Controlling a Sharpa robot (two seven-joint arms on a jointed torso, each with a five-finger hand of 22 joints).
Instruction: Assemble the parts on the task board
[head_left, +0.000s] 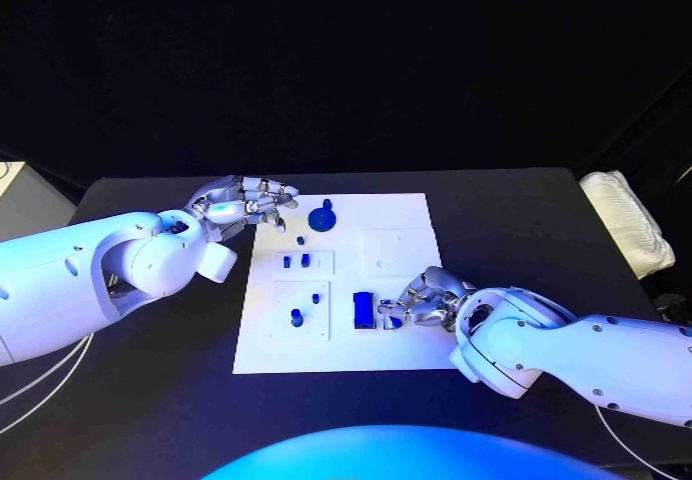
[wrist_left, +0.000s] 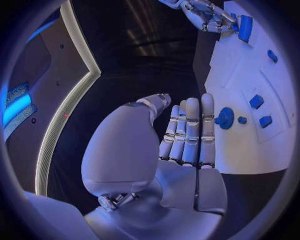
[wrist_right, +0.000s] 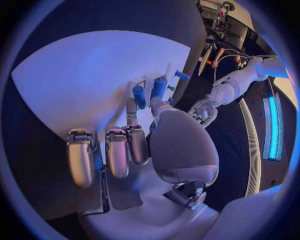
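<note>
The white task board (head_left: 404, 215) lies mid-table. A tall blue block (head_left: 364, 310) stands near the board's front edge. My right hand (head_left: 421, 303) is against the block's right side, thumb and a finger beside it, the other fingers curled in; the left wrist view shows this hand (wrist_left: 209, 15) and the block (wrist_left: 245, 27). My left hand (head_left: 245, 205) hovers at the board's far left corner, fingers straight and empty (wrist_left: 187, 135). A blue gear (head_left: 322, 215) (wrist_left: 225, 118) sits just beyond its fingertips. Small blue parts (head_left: 296, 261) stand in the board's left plates, and blue pegs (wrist_right: 159, 87) show past my right hand's fingertips.
A pale folded cloth (head_left: 627, 220) lies at the table's right edge. A white box (head_left: 18, 195) stands off the left side, with cables (head_left: 36, 385) trailing below my left arm. The black table (head_left: 534, 210) runs right of the board.
</note>
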